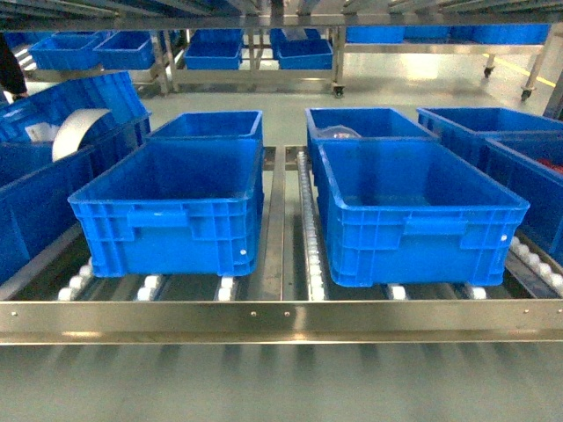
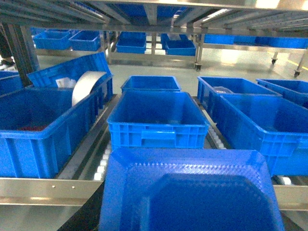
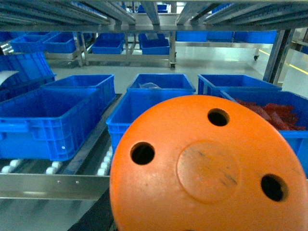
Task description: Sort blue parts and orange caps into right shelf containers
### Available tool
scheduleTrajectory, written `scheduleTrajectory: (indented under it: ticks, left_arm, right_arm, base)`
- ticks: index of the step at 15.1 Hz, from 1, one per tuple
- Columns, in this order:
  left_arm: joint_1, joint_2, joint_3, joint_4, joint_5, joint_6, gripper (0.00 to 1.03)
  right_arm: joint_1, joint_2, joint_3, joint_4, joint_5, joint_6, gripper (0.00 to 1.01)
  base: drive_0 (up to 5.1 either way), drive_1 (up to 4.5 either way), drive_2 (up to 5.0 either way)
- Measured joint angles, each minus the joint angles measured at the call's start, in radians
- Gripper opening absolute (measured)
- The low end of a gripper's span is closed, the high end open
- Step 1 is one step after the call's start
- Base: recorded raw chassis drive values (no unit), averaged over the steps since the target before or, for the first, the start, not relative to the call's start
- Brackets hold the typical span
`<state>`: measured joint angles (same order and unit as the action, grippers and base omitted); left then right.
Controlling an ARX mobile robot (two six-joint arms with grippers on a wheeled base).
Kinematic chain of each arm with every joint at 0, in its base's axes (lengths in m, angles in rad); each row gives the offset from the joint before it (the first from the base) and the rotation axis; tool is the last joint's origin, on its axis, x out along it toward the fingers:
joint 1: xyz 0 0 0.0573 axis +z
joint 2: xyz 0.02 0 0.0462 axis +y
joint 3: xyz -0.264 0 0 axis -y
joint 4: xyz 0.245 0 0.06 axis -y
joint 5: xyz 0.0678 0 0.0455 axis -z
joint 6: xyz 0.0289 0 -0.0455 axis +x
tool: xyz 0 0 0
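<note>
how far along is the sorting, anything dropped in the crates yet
Done: the far right crate already holds a pile of red-orange pieces. In hand: a blue part fills the left wrist view and an orange cap the right wrist view, both in front of the shelf, though no fingers show. Left: both still need dropping in; the two front crates look nearly empty.

Of the left arm (image 2: 86,219), only a plain, black wedge shows, at 7 o'clock in its wrist view. The right arm (image 3: 98,221) shows a similar black wedge at 7 o'clock in its own view. Both are too blurred and dark for finer detail.
</note>
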<state>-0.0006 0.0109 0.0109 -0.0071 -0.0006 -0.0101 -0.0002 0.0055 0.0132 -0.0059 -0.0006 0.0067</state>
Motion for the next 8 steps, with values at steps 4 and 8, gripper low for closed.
scheduleTrajectory:
  ticks: [4, 8]
  left_arm:
    - [0.000, 0.000, 0.000, 0.000, 0.000, 0.000, 0.42]
    - [0.000, 0.000, 0.000, 0.000, 0.001, 0.000, 0.42]
  right_arm:
    - [0.000, 0.000, 0.000, 0.000, 0.000, 0.000, 0.45]
    - [0.000, 0.000, 0.000, 0.000, 0.000, 0.000, 0.45]
  base:
    - [0.0, 0.00, 0.0]
    - [0.0, 0.00, 0.0]
